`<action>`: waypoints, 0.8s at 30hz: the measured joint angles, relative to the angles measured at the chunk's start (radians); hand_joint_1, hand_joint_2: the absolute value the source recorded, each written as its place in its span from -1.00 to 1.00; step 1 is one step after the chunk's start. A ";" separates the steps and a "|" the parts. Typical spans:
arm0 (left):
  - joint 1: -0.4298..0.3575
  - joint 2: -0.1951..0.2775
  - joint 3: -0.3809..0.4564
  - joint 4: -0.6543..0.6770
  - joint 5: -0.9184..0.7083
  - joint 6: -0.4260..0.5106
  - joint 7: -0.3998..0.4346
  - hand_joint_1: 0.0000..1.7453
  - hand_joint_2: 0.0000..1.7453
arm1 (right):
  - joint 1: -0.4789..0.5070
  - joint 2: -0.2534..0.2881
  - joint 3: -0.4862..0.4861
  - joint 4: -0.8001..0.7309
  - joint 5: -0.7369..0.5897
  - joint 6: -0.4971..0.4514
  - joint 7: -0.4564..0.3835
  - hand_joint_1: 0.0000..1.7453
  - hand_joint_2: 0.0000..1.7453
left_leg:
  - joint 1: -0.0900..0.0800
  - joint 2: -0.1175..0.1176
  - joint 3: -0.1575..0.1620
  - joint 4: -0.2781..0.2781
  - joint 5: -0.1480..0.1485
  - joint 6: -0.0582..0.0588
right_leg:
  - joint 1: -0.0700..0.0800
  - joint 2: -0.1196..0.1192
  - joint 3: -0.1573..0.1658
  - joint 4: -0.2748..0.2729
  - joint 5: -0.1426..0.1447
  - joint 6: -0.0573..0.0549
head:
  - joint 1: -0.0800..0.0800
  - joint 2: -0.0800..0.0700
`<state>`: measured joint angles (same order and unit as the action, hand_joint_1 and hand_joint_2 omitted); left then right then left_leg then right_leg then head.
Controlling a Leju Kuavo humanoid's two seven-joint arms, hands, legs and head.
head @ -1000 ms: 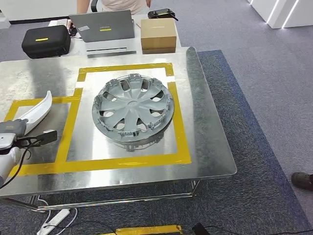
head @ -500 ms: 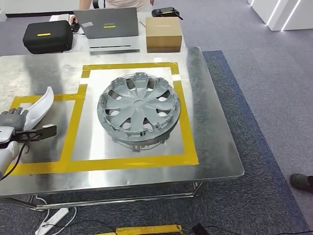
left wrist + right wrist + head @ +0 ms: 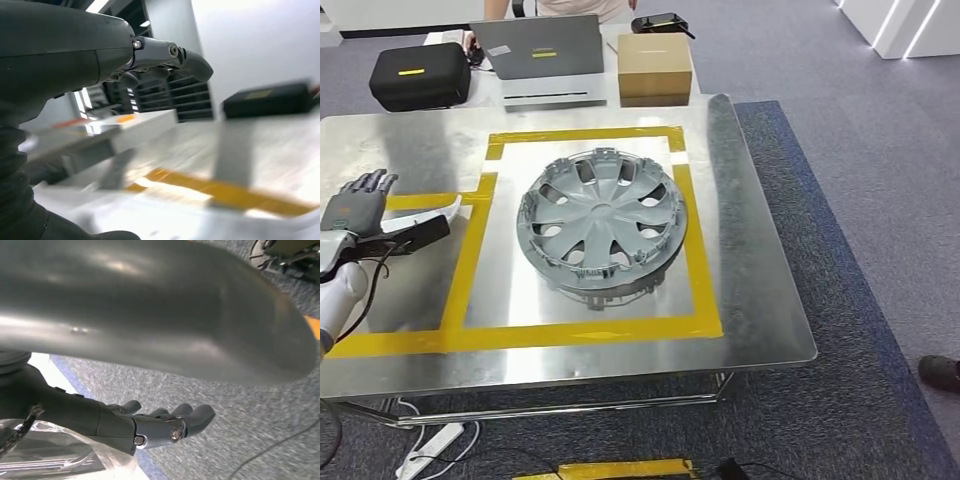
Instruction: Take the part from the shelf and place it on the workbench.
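Note:
A white curved part (image 3: pixel 433 213) lies low and nearly flat over the left, yellow-taped field of the metal workbench (image 3: pixel 750 250). My left hand (image 3: pixel 358 212) is open above it, fingers stretched. The blurred left wrist view shows the part (image 3: pixel 143 131) under the same hand (image 3: pixel 75 55); whether it touches the table I cannot tell. A grey wheel cover (image 3: pixel 601 225) rests inside the larger yellow tape square. My right hand (image 3: pixel 151 427) hangs over grey carpet, fingers straight, holding nothing.
Behind the workbench a second table carries a black case (image 3: pixel 418 75), a grey laptop (image 3: pixel 543 48) and a cardboard box (image 3: pixel 654 65), with a person (image 3: pixel 569 8) standing there. A shoe (image 3: pixel 943 372) shows at the right edge. A power strip (image 3: pixel 429 450) lies under the bench.
My left hand has moved forward over the table and turned. The white part, earlier pointing up, has swung down to nearly flat. The camera has shifted slightly.

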<state>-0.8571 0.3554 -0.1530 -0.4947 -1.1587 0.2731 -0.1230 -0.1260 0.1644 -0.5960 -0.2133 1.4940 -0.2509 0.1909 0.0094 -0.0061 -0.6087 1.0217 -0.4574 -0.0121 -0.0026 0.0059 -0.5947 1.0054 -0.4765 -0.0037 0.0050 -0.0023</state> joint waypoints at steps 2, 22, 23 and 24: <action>0.041 -0.018 0.037 -0.098 0.154 0.025 -0.056 -1.00 1.00 | 0.004 0.000 0.000 0.000 -0.005 -0.007 -0.001 -1.00 -1.00 | 0.001 0.002 -0.019 0.050 -0.036 -0.010 | -0.005 0.001 0.005 -0.007 0.004 -0.009 | -0.004 0.000; 0.759 -0.495 0.214 -1.106 1.390 -0.073 -0.292 -1.00 -1.00 | 0.059 0.000 -0.017 0.001 -0.031 -0.070 -0.005 -1.00 -1.00 | 0.000 0.002 0.017 -0.012 -0.004 0.044 | -0.009 0.003 -0.111 0.276 -0.146 0.045 | 0.001 0.000; 0.773 -0.511 0.209 -1.115 1.405 -0.038 -0.263 -1.00 -1.00 | 0.062 0.000 -0.021 0.001 -0.034 -0.075 0.000 -1.00 -1.00 | 0.000 0.000 0.018 -0.011 -0.004 0.043 | -0.010 0.003 -0.093 0.239 -0.119 0.046 | 0.001 0.000; 0.784 -0.524 0.202 -1.122 1.425 -0.016 -0.242 -1.00 -1.00 | 0.064 0.000 -0.025 0.001 -0.036 -0.078 0.005 -1.00 -1.00 | 0.000 -0.001 0.019 -0.011 -0.005 0.042 | -0.012 0.002 -0.060 0.171 -0.083 0.046 | 0.001 0.000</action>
<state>-0.0733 -0.1684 0.0489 -1.6164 0.2658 0.2571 -0.3645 -0.0622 0.1644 -0.6207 -0.2122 1.4578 -0.3293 0.1956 0.0097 -0.0066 -0.5901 1.0110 -0.4619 0.0299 -0.0142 0.0081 -0.6542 1.1762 -0.5595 0.0419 0.0064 -0.0023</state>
